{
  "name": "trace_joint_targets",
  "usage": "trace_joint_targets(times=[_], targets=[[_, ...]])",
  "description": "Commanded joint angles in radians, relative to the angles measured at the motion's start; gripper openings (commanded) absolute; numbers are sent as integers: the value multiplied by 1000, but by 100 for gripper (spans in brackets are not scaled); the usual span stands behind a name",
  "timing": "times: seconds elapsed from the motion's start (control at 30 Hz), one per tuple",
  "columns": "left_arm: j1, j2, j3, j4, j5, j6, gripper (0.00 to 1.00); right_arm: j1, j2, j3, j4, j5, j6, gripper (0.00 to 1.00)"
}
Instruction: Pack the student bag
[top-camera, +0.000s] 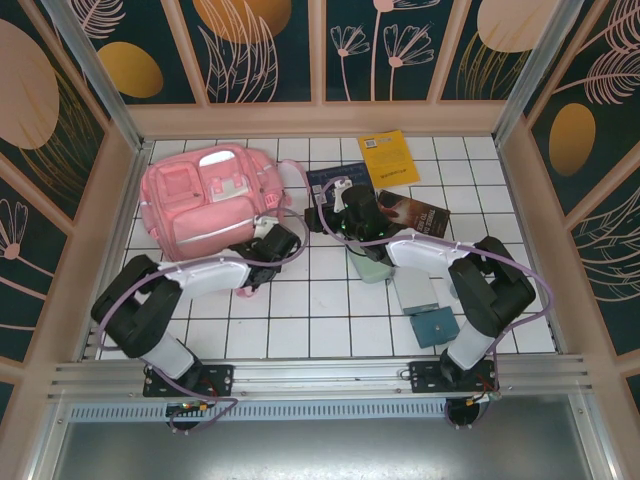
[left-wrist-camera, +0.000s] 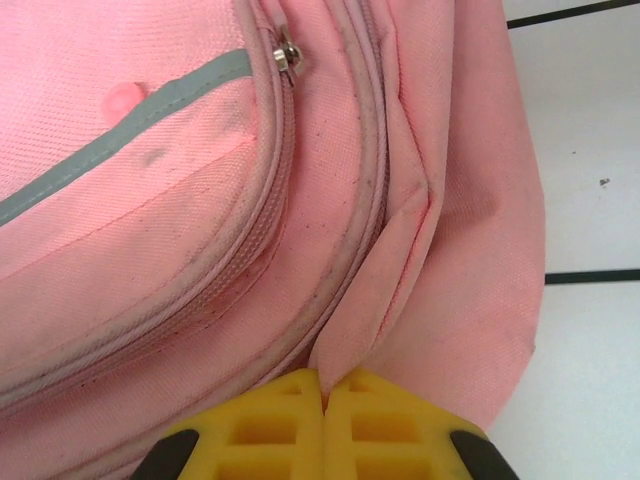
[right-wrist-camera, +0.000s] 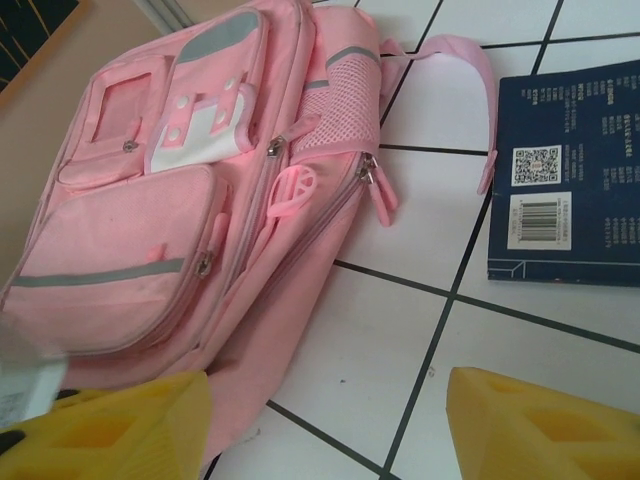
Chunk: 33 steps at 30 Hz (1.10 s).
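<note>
Student bag (top-camera: 200, 200) flat on the white-tiled bench (top-camera: 330, 300), far-left quarter, front pockets up, long axis roughly left to right across the top view, pink strap (right-wrist-camera: 470, 60) trailing off the right side toward a dark blue book (right-wrist-camera: 570, 180). Pinched at the near right corner by the left end effector (left-wrist-camera: 325, 385), yellow fingers (left-wrist-camera: 270, 420) pressed together on a fold of the side panel just outside the zip seam, small pocket zip pull (left-wrist-camera: 287, 55) further up the same edge. Right end effector (right-wrist-camera: 325, 400) spread wide and empty above bare tile just right of the student bag, pink fabric ahead and to its left, main zip pull (right-wrist-camera: 370, 175) on the side facing it. Main compartment closed, by the look of it, so packing judged not yet begun. Likely an opening step: left arm nearer and anchoring the fabric, right arm better placed to reach the main zip pull and draw it along the seam. Yellow book (top-camera: 388, 157) well apart, near the far wall.
</note>
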Motion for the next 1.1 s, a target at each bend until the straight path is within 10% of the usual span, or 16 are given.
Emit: trace_joint_targets(times=[0.0,0.53,1.07], targets=[[6,-126,-37,-61,-5,-48,0,23,27,28,-12,-20,-4,59],[5,-333,-118,-146,30,-128,0,53,374,250,-25,-74,-77,37],[5,-315,-42,-230,-20,-148,0,30,544,397,45,-164,-64,46]])
